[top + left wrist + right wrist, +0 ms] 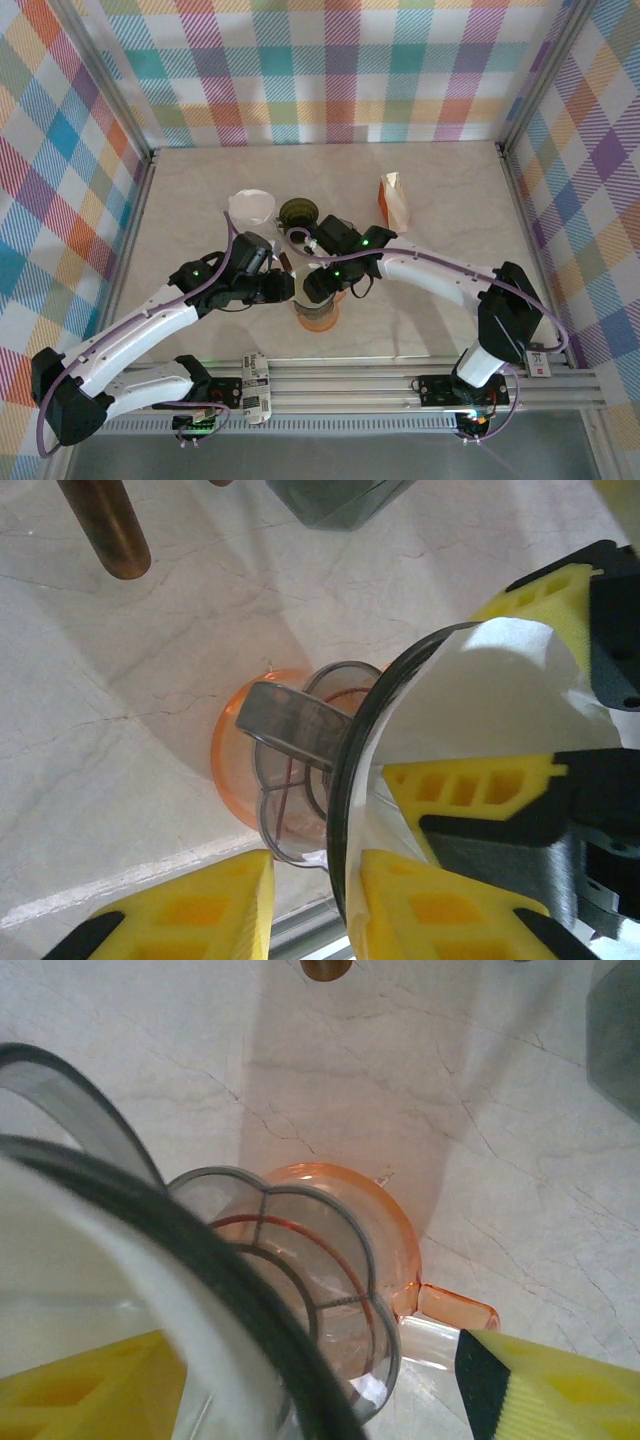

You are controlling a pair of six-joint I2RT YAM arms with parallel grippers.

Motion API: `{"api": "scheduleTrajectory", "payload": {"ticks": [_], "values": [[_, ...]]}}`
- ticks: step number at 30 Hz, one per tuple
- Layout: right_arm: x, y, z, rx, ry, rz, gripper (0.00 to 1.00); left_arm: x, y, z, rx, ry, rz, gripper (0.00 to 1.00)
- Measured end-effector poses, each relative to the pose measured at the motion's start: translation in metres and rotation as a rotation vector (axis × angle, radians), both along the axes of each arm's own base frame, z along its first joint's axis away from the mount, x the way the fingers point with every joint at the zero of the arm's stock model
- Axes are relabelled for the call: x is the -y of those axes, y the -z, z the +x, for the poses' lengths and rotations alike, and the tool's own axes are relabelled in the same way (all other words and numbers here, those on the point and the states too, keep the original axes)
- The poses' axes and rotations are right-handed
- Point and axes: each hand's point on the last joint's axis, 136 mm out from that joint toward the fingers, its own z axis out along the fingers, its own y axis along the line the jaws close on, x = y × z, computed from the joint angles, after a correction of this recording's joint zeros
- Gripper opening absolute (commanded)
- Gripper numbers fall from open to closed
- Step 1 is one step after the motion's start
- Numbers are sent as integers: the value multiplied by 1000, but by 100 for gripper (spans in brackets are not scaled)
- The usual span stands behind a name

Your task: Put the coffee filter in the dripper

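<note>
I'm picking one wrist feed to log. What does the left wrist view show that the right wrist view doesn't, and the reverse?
Left wrist: the left gripper straddling the dripper rim, and the filter's inside with a right gripper finger in it. Right wrist: the orange cup's handle. Both: dripper, white filter, orange cup, marble table.

— Where can I still move?
— Hardly anywhere here: my left gripper [285, 288] and right gripper [322, 285] crowd the dripper [300, 730]. Behind stand a filter stack [252, 207], a dark jar [298, 212] (possibly a lid) and a bag [393, 200]. The table [455, 190] lies open far right.
</note>
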Motion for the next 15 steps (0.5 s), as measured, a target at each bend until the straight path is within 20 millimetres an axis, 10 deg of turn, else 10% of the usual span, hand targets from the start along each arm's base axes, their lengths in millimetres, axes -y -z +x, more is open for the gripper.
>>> {"api": "scheduleTrajectory", "payload": {"ticks": [15], "values": [[4,12,0,0,6,-36,73,2,-2,2,18,-37,-52,56]]}}
